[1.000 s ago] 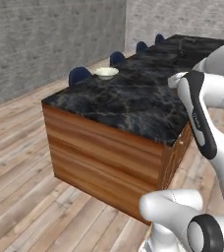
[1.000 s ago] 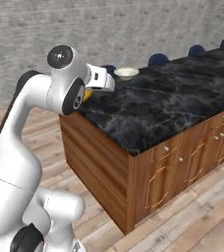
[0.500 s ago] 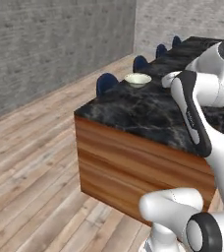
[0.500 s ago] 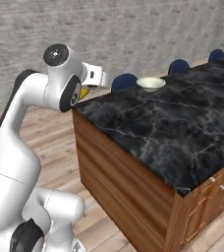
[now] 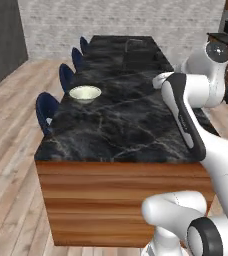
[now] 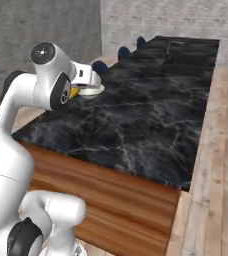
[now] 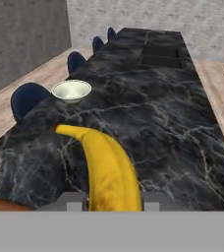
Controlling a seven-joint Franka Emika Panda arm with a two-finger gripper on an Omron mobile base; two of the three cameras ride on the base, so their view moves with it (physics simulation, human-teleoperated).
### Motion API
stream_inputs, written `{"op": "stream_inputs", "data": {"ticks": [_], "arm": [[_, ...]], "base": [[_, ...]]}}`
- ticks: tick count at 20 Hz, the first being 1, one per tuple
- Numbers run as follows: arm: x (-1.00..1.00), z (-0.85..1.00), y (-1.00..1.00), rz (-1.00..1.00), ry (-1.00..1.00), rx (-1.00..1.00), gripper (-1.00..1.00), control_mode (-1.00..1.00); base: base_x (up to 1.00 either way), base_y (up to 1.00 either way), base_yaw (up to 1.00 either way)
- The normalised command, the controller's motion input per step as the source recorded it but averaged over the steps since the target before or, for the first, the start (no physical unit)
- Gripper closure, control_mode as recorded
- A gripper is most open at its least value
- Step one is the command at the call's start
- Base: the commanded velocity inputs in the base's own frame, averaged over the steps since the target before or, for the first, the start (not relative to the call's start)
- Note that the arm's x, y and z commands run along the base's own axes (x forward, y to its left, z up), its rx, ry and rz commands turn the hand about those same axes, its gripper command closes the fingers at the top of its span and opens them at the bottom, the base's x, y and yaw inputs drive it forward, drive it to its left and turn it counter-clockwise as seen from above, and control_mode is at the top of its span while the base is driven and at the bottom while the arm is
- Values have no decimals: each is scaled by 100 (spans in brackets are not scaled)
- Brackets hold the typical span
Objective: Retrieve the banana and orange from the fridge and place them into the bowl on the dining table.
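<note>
The base has swung to face the table (image 5: 126,130) end-on; hand (image 7: 113,199) pinching the banana (image 7: 106,167), next carry it to the bowl (image 7: 71,90).

The banana (image 7: 109,170) is bright yellow with a dark brown tip. The bowl (image 5: 85,93) is cream-white with a slightly shaded interior. The dining table (image 5: 126,125) has a black marble top veined in white and faint gold; its sides are warm brown wood with horizontal grain. The stools (image 5: 47,108) are dark blue. The floor (image 5: 8,135) is light wooden planking. The wall (image 7: 192,19) is pale grey brick, with a darker grey panel (image 7: 23,39) beside it.
</note>
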Motion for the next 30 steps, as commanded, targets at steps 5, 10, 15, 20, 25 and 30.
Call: {"op": "stream_inputs", "data": {"ticks": [5,10,15,20,25,30], "arm": [[0,0,0,0,0,0,100,100],[0,0,0,0,0,0,100,100],[0,0,0,0,0,0,100,100],[0,0,0,0,0,0,100,100],[0,0,0,0,0,0,100,100],[0,0,0,0,0,0,100,100]], "base": [[21,95,-62],[0,100,-31],[5,100,-16],[0,99,-41],[7,88,-65],[20,99,-60]]}}
